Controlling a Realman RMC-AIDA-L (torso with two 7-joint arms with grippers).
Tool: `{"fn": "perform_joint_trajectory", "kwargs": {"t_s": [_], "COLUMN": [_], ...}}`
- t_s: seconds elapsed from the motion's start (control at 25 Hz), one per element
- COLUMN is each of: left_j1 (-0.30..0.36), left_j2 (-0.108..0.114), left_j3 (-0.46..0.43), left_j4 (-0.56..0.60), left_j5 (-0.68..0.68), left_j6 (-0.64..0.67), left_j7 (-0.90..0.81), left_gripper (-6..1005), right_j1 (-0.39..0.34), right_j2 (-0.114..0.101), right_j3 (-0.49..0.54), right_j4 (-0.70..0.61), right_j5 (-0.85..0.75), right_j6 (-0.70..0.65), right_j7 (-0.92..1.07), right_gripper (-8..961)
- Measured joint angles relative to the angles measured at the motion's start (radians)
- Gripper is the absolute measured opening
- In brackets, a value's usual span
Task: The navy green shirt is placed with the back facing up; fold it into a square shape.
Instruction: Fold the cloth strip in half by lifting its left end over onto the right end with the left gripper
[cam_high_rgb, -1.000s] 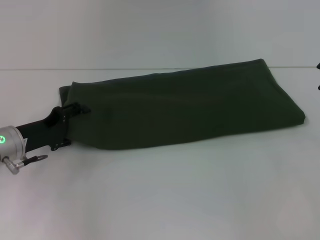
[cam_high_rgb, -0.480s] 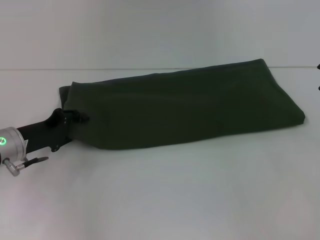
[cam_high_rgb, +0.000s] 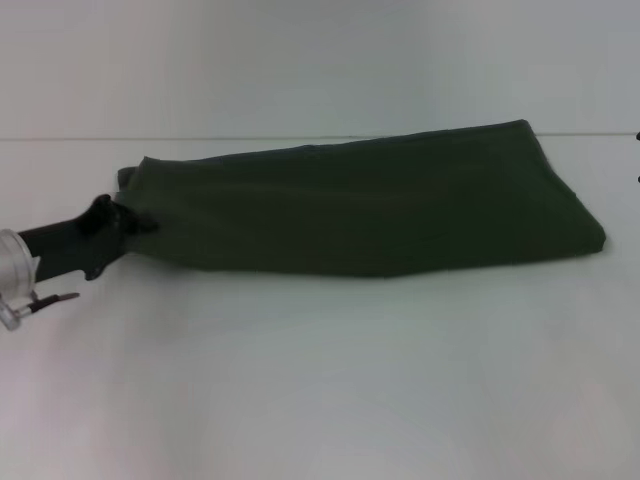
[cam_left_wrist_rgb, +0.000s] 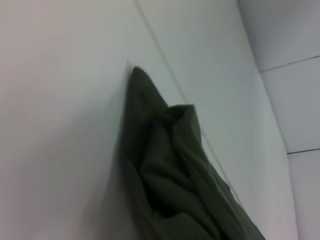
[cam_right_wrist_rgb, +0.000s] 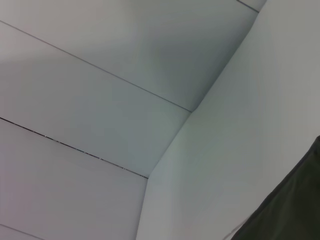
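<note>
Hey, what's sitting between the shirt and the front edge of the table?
Nothing: in the head view the white table is bare from the navy green shirt forward. The left end effector is at the shirt's left end.

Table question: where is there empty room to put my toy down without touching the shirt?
The white table is bare all along its near side, in front of the dark olive-green folded shirt. Only a thin strip is free behind the shirt. It is crowded at the shirt's left end, where the left pincer is.

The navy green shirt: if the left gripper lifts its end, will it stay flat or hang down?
Probably it hangs: the navy green shirt already bunches into soft folds at the left gripper. Its layers may slide apart on the smooth table.
</note>
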Motion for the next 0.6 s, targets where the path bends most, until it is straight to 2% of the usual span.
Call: {"fn": "perform_joint_trajectory", "kwargs": {"t_s": [0.32, 0.48, 0.6], "left_j1": [0.015, 0.016, 0.017], "left_j2": [0.043, 0.056, 0.060], "left_j3": [-0.041, -0.110, -0.130], "left_j4": [0.027, 0.042, 0.044], "left_j5": [0.060, 0.152, 0.189], "left_j6": [-0.064, -0.112, -0.134], "left_j7": [-0.013, -0.030, -0.041], "left_gripper": [43, 36, 37], "right_j1": [-0.002, -0.001, -0.001], "right_j2": [-0.002, -0.002, -0.003], "right_j3": [0.000, 0.001, 0.001], "right_j4": [0.011, 0.011, 0.012], "right_j5": [0.001, 0.001, 0.000], "right_j6": [0.004, 0.010, 0.012], "right_j7": [0.001, 0.003, 0.004], "right_gripper": [866, 866, 866]}}
